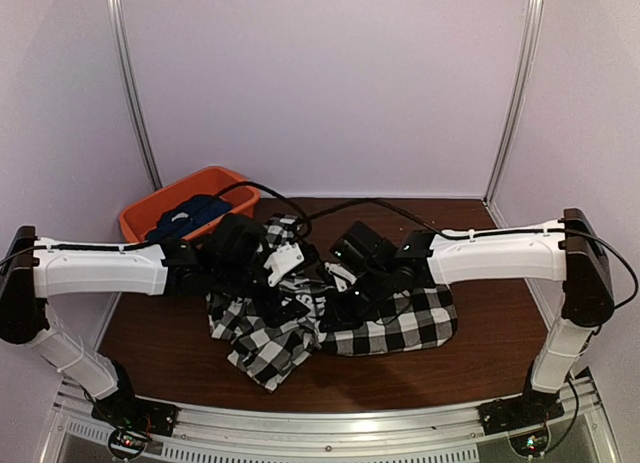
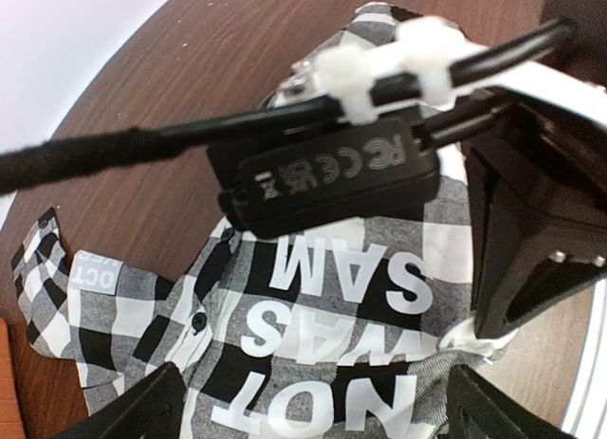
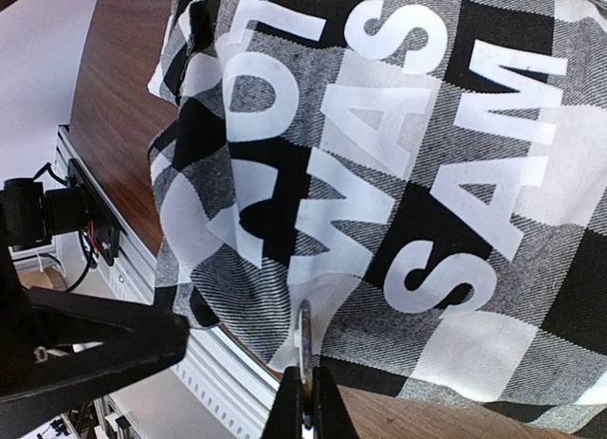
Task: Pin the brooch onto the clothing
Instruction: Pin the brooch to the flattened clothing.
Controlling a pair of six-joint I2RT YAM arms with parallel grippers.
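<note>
My right end effector [image 3: 303,396] clenched the stiff brooch [image 3: 304,335], left end effector [image 2: 313,415] released; the limp checked shirt [image 3: 531,297] looked pinchable at six o'clock.

We take this for a robotics lab cell, not a lived-in room: beyond the jaws, bare pale panel walls [image 1: 330,83] joined by aluminium posts [image 1: 135,93] close in a dark wooden tabletop [image 1: 180,343]. Behind the jaws, at the near edge, two white arms [image 1: 100,268] are bolted to a metal rail [image 1: 330,428] with exposed circuit boards [image 1: 128,443] and loose black cables [image 1: 380,208] overhead. An orange tub [image 1: 140,218] sits far left of the jaws.
</note>
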